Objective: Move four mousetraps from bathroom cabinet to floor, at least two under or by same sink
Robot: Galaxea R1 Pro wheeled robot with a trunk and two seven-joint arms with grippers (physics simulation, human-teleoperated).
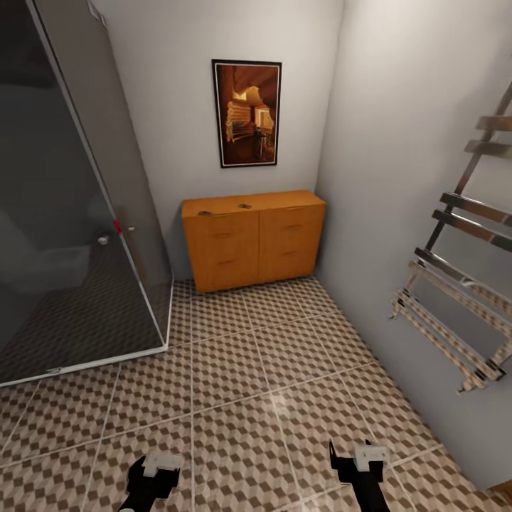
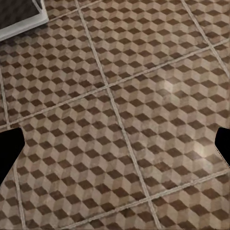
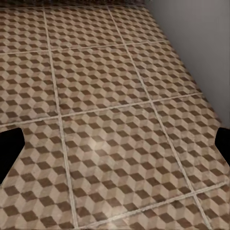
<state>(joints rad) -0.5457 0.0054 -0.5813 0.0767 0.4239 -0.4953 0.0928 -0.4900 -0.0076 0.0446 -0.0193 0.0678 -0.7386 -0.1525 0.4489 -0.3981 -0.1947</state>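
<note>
Bathroom floor with the cube-pattern tiles spreads from under my arms to the far wall; my wrist cameras look down on the same tiles, nothing lying on them. Shower enclosure, dark glass with a white base frame, takes the floor's far left corner; a bit of that frame shows in my left wrist view. Cabinet, orange-brown with drawers, stands at the floor's far edge against the back wall, between shower and right wall. Towel rack, chrome bars, hangs on the right wall. Framed picture hangs above the cabinet. Two small dark things sit on the cabinet top near its front left, maybe mousetraps, too small to tell; I can't see four. My left gripper and right gripper hang low over the floor's near edge, both released, jaws spread wide, holding nothing.
</note>
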